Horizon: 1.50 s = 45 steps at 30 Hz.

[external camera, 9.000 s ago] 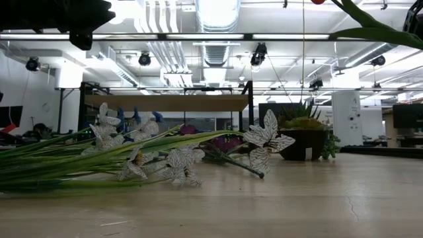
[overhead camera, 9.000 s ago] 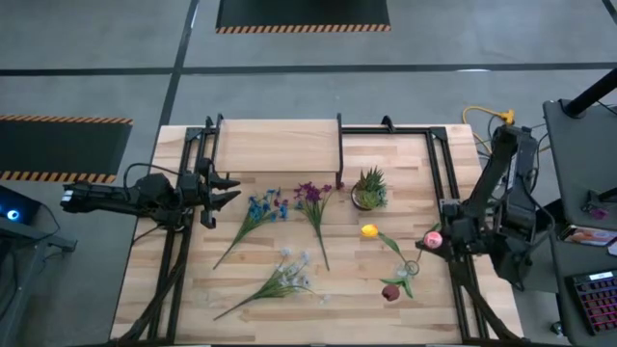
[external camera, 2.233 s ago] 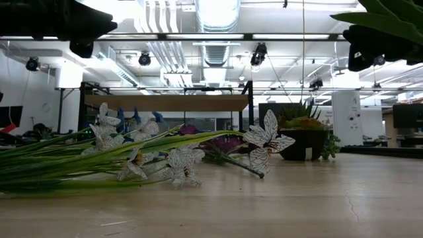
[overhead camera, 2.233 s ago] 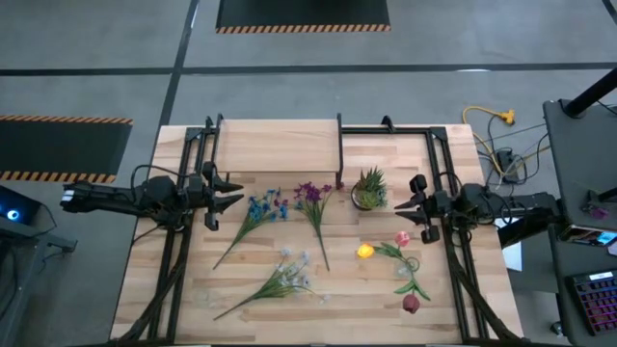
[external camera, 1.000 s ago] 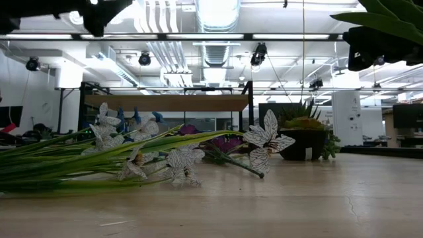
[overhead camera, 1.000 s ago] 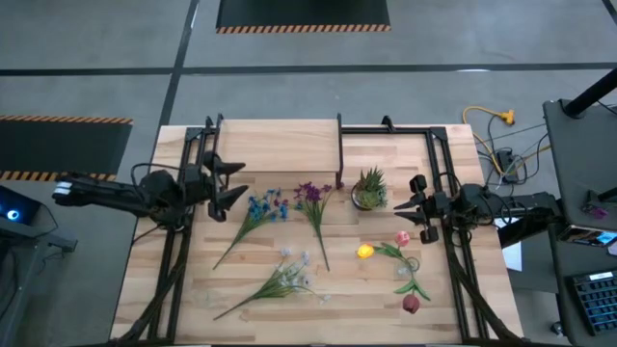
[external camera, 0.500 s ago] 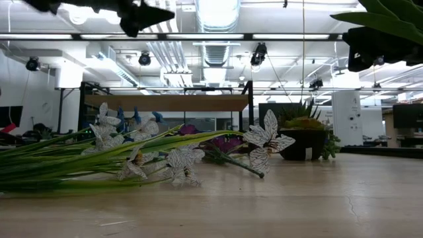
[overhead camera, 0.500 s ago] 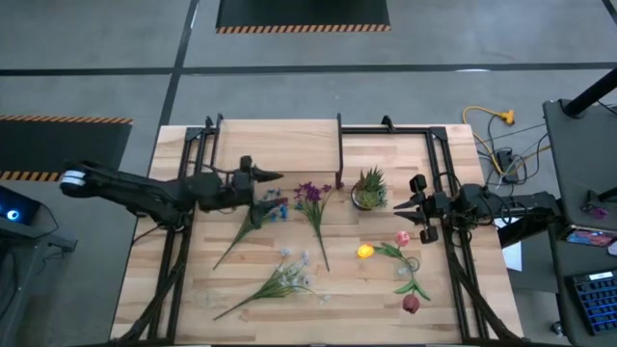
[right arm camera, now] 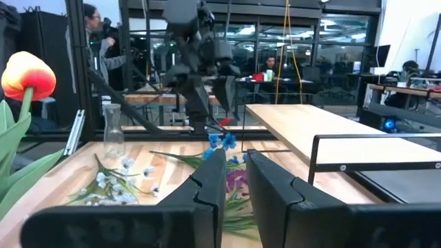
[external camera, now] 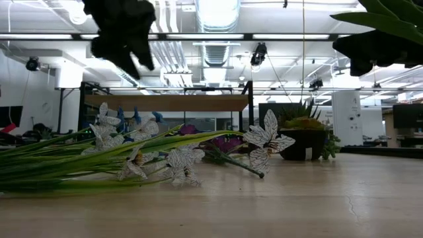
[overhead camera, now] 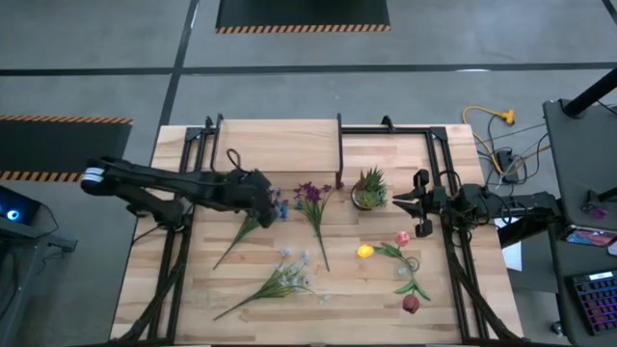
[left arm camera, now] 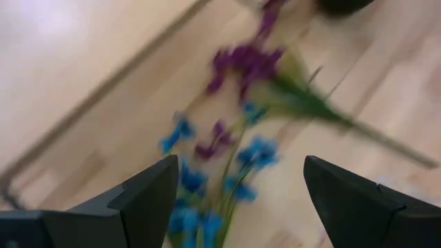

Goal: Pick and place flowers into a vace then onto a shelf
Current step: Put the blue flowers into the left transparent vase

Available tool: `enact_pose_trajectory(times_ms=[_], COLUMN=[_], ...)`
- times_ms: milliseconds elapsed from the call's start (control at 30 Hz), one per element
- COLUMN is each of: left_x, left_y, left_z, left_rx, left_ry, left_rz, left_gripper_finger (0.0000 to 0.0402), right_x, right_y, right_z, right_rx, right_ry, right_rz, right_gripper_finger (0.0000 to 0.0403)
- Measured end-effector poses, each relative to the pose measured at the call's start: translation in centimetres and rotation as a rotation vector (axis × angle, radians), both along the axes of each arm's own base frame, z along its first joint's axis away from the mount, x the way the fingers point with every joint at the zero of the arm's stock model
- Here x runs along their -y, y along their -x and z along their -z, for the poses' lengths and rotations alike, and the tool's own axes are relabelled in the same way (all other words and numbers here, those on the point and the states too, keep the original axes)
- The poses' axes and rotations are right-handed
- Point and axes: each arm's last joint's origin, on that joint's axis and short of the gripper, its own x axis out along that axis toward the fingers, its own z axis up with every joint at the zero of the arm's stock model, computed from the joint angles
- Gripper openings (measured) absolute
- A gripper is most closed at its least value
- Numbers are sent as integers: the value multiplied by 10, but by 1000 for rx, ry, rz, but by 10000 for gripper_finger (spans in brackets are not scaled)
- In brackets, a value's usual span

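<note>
Three flowers lie loose on the table: blue stem (overhead camera: 258, 217), purple stem (overhead camera: 313, 204), white stem (overhead camera: 278, 281); red and yellow tulips (overhead camera: 393, 255) stand upright in a vase. My left gripper (overhead camera: 265, 196) hangs open above the blue blooms (left arm camera: 227, 172), fingers pointing down and standing either side of them, clear of them. My right gripper (overhead camera: 400, 205) waits at the table's right side, level and shut, with nothing in it (right arm camera: 234, 176). A clear glass vase (right arm camera: 113, 131) stands upright beyond the white flowers. The shelf (overhead camera: 280, 145) stands at the far edge.
A small potted plant (overhead camera: 369, 189) stands right of the shelf. Black metal rails (overhead camera: 183, 260) run along both table sides. A tulip head (right arm camera: 27, 74) shows close beside my right gripper. People stand in the room behind the table (right arm camera: 93, 34).
My left gripper has swung from the table's left side toward the right, tipped its fingers downward, and come down over the blue flowers, staying open. The tulips have shifted; the other flowers have not moved.
</note>
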Motion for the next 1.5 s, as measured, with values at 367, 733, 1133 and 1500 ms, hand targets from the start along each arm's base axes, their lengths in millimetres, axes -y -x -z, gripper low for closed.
enact_pose_trajectory(times_ms=[367,733,1133,1500], left_x=[29,41,37,34], left_y=[0,21,34,44], left_z=[35,83,124,144], left_rx=[-210,-271,-246,-234], left_ry=[139,192,210,211], left_rz=[-56,-169,-177,-170], left_gripper_finger=[295,295,295,291], right_x=[0,0,0,0], right_y=[0,0,0,-1], right_z=[0,0,2,4], right_rx=[1,-2,-15,-37], right_ry=[-40,-50,-66,-102], right_rz=[-5,-7,-10,-13], right_gripper_finger=[52,52,52,52])
